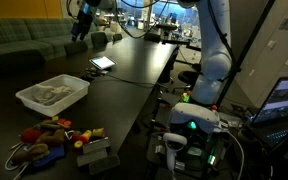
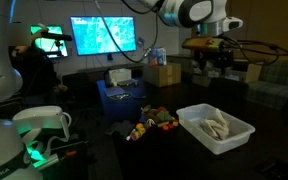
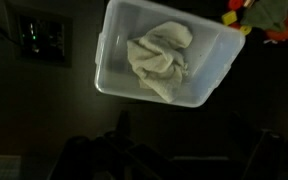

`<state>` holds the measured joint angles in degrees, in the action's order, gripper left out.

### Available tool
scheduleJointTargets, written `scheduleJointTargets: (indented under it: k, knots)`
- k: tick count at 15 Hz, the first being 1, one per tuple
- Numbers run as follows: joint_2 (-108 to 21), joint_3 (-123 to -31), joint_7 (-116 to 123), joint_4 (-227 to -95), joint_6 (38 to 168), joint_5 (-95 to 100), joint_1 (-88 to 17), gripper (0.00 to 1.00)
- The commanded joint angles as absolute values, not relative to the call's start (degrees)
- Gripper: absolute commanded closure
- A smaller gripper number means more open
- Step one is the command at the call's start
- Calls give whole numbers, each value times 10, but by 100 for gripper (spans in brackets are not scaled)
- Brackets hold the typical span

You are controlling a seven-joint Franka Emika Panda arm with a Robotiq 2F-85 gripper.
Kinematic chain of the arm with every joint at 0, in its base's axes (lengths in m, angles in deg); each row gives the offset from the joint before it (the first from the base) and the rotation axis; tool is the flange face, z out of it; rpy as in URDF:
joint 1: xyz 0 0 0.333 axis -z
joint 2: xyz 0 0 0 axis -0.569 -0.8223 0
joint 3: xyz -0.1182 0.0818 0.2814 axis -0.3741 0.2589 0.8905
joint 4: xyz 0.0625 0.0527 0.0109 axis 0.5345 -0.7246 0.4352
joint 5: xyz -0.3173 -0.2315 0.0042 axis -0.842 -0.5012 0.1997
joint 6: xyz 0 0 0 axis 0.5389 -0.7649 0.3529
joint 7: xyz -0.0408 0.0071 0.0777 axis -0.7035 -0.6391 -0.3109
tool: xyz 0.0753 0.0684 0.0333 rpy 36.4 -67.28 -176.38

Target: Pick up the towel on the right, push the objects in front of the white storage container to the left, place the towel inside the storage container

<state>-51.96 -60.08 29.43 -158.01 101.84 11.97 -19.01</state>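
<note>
The white storage container (image 1: 29,98) stands on the dark table and shows in both exterior views (image 2: 246,132) and in the wrist view (image 3: 109,60). A crumpled beige towel (image 3: 160,60) lies inside it, also seen in both exterior views (image 1: 52,94) (image 2: 216,126). A pile of colourful toys (image 1: 56,133) (image 2: 154,122) lies next to the container, at the top right edge of the wrist view (image 3: 254,14). My gripper (image 3: 192,135) hangs high above the table, apart from the container, open and empty; it also shows in both exterior views (image 1: 84,22) (image 2: 210,56).
A tablet (image 1: 102,63) lies farther along the table (image 1: 134,75). Three grey blocks sit by the toys near the table's front edge. A white bin (image 2: 119,98) and cardboard box (image 2: 164,74) stand at the table's far end. Monitors (image 2: 104,36) glow behind.
</note>
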Motion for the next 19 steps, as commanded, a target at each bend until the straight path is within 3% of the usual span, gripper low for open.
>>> scheduleJointTargets:
  k: [1, 11, 15, 16, 19]
  knots:
    - [-380, -635, 300, -1721, 959, 170, -205, 0]
    - [-93, -731, 306, -2000, 812, 181, -284, 0]
    - [-19, -781, 332, -2044, 772, 171, -295, 0]
    - [-68, -774, 308, -2014, 779, 168, -305, 0]
    - [-54, -786, 310, -2023, 777, 168, -308, 0]
